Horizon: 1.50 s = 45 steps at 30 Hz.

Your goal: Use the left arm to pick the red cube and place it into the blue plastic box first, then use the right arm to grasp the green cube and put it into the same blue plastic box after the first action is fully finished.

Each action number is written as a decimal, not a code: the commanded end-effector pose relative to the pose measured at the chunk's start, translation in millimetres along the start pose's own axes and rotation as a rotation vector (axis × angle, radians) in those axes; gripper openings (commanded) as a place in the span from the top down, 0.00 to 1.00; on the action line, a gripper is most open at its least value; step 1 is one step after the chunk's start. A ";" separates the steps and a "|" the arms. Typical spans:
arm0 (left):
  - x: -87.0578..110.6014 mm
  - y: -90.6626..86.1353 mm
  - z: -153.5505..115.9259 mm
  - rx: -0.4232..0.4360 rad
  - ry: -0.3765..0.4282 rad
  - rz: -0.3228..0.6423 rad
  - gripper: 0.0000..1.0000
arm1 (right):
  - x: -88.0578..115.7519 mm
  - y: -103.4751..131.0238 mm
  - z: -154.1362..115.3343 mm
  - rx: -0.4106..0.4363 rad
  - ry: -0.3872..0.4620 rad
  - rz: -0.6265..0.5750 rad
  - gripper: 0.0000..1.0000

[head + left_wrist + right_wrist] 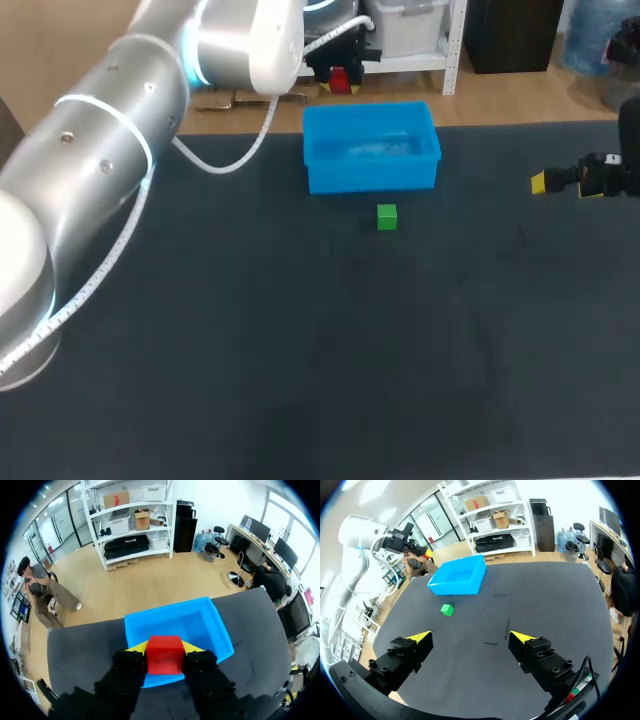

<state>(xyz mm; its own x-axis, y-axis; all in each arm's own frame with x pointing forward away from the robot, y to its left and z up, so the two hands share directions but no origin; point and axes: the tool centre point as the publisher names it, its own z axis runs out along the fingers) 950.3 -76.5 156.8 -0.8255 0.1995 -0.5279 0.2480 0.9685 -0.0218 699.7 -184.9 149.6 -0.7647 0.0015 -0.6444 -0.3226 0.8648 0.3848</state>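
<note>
The red cube [165,654] sits between the yellow tips of my left gripper [165,650], which is shut on it, high over the near wall of the blue plastic box [195,625]. In the head view the red cube [340,80] and left gripper [340,68] show small beyond the blue box [370,175]. The green cube [387,216] lies on the dark table just in front of the box. My right gripper [565,185] hovers open at the table's right side. From the right wrist, the green cube [447,610] and blue box [457,586] lie well ahead of the open right gripper [471,637].
My left arm [110,130] sweeps from the near left corner up across the table's left part. The dark table [300,350] carries only thin marks near its middle.
</note>
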 end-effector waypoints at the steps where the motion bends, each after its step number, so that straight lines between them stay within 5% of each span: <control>1: -10.1 -1.4 8.9 0.002 0.168 0.002 1.00 | -0.3 -0.1 0.1 0.001 0.001 0.000 0.00; 34: 26.9 4.1 41.7 0.022 0.156 -0.015 1.00 | -0.3 -0.1 0.1 0.001 0.001 0.000 0.00; 35: 26.7 3.9 41.8 0.022 0.155 -0.015 0.89 | -0.3 -0.1 0.1 0.001 0.001 0.000 0.00; 36: 26.6 3.9 41.8 0.021 0.155 -0.015 0.54 | -0.3 -0.1 0.1 0.001 0.001 0.000 0.00; 37: 26.5 3.8 41.9 0.019 0.155 -0.015 0.00 | -0.3 -0.1 0.1 0.001 0.001 0.000 0.00; 45: 25.5 6.9 42.9 0.012 0.154 -0.013 0.00 | -0.3 -0.1 0.1 0.001 0.001 0.000 0.00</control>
<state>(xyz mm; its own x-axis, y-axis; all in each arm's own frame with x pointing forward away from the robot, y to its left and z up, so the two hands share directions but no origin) 940.6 -66.4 106.2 -0.8669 0.1964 -0.4581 0.2411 0.9697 -0.0405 699.7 -184.9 149.6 -0.7647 0.0015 -0.6444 -0.3226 0.8648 0.3848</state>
